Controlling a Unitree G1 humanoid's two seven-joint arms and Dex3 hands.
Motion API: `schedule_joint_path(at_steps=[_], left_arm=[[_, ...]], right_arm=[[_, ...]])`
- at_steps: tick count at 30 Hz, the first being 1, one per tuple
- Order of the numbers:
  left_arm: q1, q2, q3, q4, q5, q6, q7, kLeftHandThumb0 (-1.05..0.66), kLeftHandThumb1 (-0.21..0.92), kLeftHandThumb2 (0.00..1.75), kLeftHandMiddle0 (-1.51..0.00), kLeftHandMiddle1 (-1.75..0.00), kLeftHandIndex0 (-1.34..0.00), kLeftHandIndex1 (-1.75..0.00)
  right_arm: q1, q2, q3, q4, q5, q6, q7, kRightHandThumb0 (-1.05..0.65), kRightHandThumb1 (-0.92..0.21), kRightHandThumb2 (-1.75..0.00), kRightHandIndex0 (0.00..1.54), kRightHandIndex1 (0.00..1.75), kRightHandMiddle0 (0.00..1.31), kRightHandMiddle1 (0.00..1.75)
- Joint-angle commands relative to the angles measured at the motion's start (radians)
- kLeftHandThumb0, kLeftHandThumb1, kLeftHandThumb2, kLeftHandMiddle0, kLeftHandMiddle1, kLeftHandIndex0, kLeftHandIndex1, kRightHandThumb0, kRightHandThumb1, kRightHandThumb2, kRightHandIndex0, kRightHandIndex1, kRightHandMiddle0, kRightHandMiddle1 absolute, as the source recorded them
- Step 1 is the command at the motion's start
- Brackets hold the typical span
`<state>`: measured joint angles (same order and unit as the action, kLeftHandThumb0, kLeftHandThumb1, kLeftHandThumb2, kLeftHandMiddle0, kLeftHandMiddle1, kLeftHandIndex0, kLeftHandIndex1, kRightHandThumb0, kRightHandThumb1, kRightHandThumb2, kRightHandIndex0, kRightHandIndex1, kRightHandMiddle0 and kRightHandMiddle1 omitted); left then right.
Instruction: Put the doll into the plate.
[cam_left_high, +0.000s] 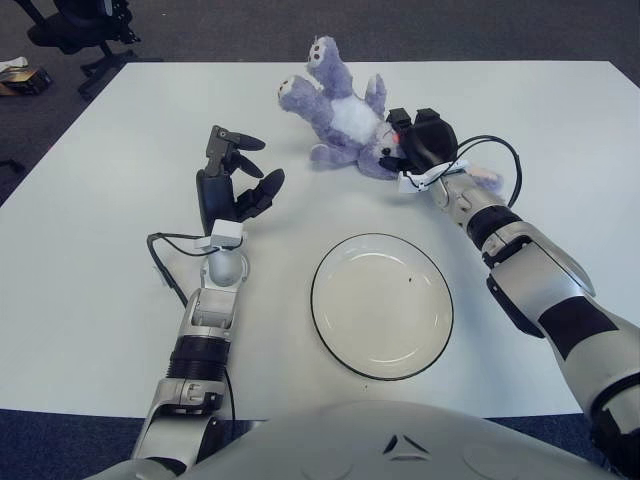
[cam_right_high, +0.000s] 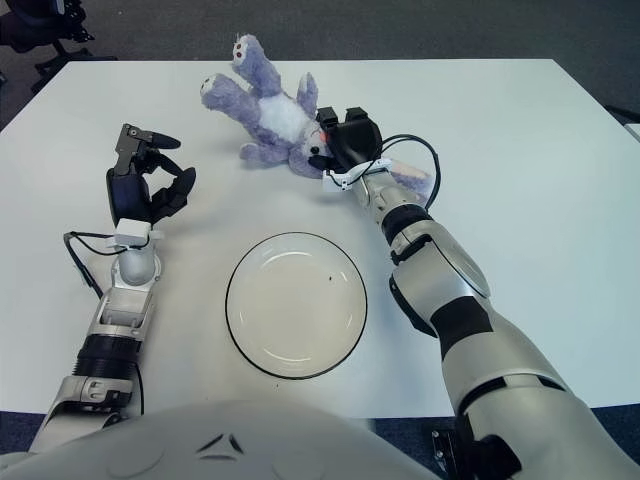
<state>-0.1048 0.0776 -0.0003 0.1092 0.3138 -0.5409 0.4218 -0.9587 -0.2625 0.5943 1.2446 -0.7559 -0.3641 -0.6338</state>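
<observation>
In the left eye view, the purple doll (cam_left_high: 338, 113) lies on its back in the upper centre of the white tabletop (cam_left_high: 90, 270). The right hand (cam_left_high: 420, 143) clenches the doll's head end, fingers wrapped onto it. The empty plate (cam_left_high: 381, 305) sits lower centre, well apart from the doll.

In the right eye view, the left hand (cam_right_high: 142, 183) shows upright at left, fingers curled nearly closed, holding nothing.
</observation>
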Motion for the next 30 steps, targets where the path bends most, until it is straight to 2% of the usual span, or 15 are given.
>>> schedule_joint_path(at_steps=[1, 9, 14, 25, 28, 30], left_arm=[[0.092, -0.035, -0.006, 0.081, -0.001, -0.003, 0.01, -0.35, 0.92, 0.31, -0.76, -1.75, -0.43, -1.51], [0.09, -0.034, -0.006, 0.085, -0.002, -0.005, 0.014, -0.35, 0.92, 0.31, -0.76, -1.75, -0.42, -1.51], [0.083, -0.031, -0.002, 0.095, -0.004, -0.008, 0.015, -0.35, 0.92, 0.31, -0.76, -1.75, -0.42, -1.51], [0.078, -0.028, 0.001, 0.104, -0.008, -0.012, 0.015, -0.35, 0.92, 0.31, -0.76, -1.75, -0.42, -1.52], [0.074, -0.026, 0.004, 0.112, -0.011, -0.015, 0.014, -0.35, 0.92, 0.31, -0.76, -1.75, -0.42, -1.51], [0.073, -0.025, 0.005, 0.115, -0.012, -0.016, 0.013, -0.35, 0.92, 0.31, -0.76, -1.75, -0.42, -1.51]], right_arm=[[0.031, -0.023, -0.02, 0.016, 0.02, -0.042, 0.016, 0.0, -0.39, -1.2, 0.58, 1.64, 0.37, 1.75], [0.027, -0.029, -0.027, 0.021, 0.021, -0.059, 0.019, 0.0, -0.39, -1.2, 0.58, 1.64, 0.37, 1.75], [0.01, -0.059, -0.039, 0.026, 0.026, -0.084, 0.029, 0.0, -0.39, -1.19, 0.6, 1.62, 0.35, 1.75], [0.006, -0.078, -0.05, 0.024, 0.025, -0.116, 0.024, 0.0, -0.39, -1.19, 0.61, 1.61, 0.35, 1.75], [0.004, -0.092, -0.061, 0.02, 0.033, -0.14, 0.023, 0.28, -0.46, -1.12, 0.51, 1.7, 0.49, 1.75], [0.002, -0.097, -0.065, 0.019, 0.034, -0.148, 0.026, 0.35, -0.48, -1.1, 0.49, 1.72, 0.52, 1.75]])
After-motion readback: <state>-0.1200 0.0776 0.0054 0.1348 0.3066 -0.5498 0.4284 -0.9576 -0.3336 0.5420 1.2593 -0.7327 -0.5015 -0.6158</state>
